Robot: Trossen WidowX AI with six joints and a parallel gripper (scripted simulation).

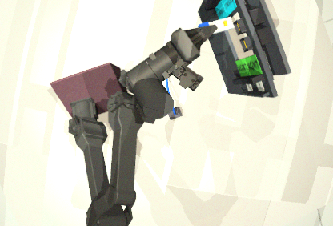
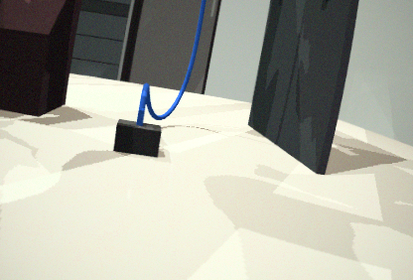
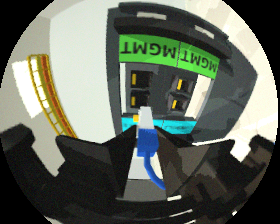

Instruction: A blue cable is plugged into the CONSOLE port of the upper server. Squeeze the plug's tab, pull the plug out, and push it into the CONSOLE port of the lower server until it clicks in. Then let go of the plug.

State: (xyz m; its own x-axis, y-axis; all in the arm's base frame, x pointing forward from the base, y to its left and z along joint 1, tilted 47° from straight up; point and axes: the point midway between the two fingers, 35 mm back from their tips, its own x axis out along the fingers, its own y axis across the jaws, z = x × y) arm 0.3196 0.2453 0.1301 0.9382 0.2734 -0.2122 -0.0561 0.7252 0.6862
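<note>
You have the gripper (image 1: 215,27) (image 3: 144,127) closed to a narrow gap on the blue plug (image 1: 203,25) (image 3: 147,142); it sits before the server stand (image 1: 222,66) (image 2: 303,72) (image 3: 237,85), out of frame in the exterior view; its clear nose looks free of the socket, though you can't be sure; keep the squeeze, back straight off, then square it to the lower CONSOLE port before pushing.
</note>
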